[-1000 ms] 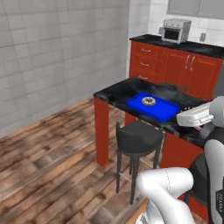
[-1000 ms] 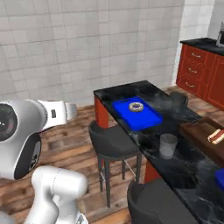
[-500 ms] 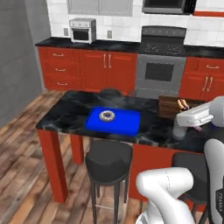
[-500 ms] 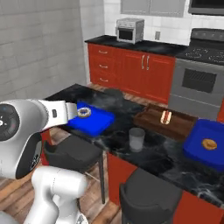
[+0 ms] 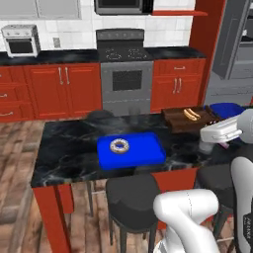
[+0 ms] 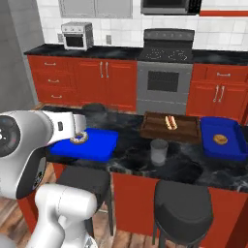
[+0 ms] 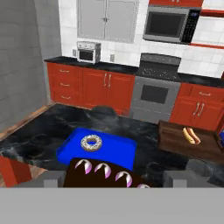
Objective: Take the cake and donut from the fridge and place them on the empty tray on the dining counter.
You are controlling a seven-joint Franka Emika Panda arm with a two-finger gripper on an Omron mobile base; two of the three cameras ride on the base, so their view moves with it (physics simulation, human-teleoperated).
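Cake sits right between the fingers of the tool. It is a dark brown slab with a row of pink-and-white icing dollops along its top. The jaws stand wide but pinch it from both sides, wide because the cake itself is broad. It looks level, icing up, which suits a soft thing that would smear if tipped.

Ahead of the tool and a little below lies the tray, bright blue, flat on the black marbled bench. The donut lies in the tray's far-left part as seen from the hand, ring flat, not touching the rim. That leaves the near and right part of the tray bare (room enough, I judge, for the cake beside it without the two touching).

To the tool's right on the same bench is a dark brown board with a hot dog on it, well apart from the tray. In the right base view a glass stands in front of the board, and farther right is a second blue tray that holds something small. That second tray is not empty, so it is not the target.

By my reading the donut half is done. What remains is to carry the cake forward over the bare blue patch and lower it. The donut and the raised rim are the two things to keep clear of.
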